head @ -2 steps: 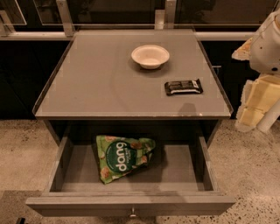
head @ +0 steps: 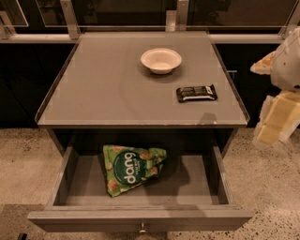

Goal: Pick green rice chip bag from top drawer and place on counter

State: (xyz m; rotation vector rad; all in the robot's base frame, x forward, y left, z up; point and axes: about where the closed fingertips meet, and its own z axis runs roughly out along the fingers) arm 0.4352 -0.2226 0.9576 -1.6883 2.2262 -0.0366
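This looks like an office snack corner or test kitchen. A grey counter (head: 108, 89) carries a white bowl (head: 161, 60) and a black candy bar (head: 196, 93). Below it, the open top drawer (head: 140, 219) holds a green rice chip bag (head: 131, 168). Speckled stone floor (head: 23, 159) surrounds the counter, and dark glass panels (head: 122, 11) on metal posts (head: 69, 18) stand behind it. The gripper (head: 274, 124) hangs just right of the counter.

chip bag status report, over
Claw out right of counter, away from bag. Green rice chip bag lying in open top drawer, not gripped. Bowl and candy bar on counter; nothing over bag.

Rice chip bag (head: 132, 168) in top drawer (head: 93, 219); end effector (head: 273, 127) beside counter (head: 103, 89)
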